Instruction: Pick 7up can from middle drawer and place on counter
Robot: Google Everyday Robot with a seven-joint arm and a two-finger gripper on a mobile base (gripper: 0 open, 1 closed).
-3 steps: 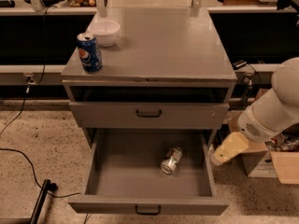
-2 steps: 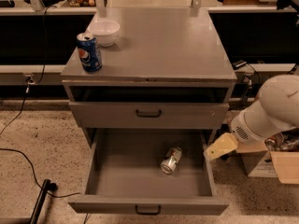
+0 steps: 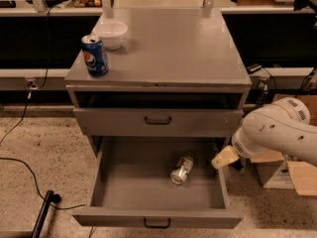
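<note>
Reach step: gripper (image 3: 225, 158) at right wall of drawer (image 3: 133, 182), open or closed impossible to tell, 1 can (image 3: 182, 169) lying tipped right of drawer centre, seemingly untouched; next, swing in, descend, clamp across it.

- We take this for a robotics lab or test bay rather than a home.
- A white robot arm (image 3: 277, 133) reaches in at 4 o'clock. Its gripper (image 3: 225, 157) is by the right wall of the open middle drawer (image 3: 148, 187).
- Black cables (image 3: 25, 166) trail loose over the speckled floor (image 3: 49, 138) at 8 o'clock.
- Cardboard boxes (image 3: 292, 175) sit on that floor at 3 o'clock.
- A plain grey cabinet with a broad counter (image 3: 168, 43) stands by itself, with long dark-fronted benches (image 3: 29, 43) behind it at 12 o'clock.
</note>
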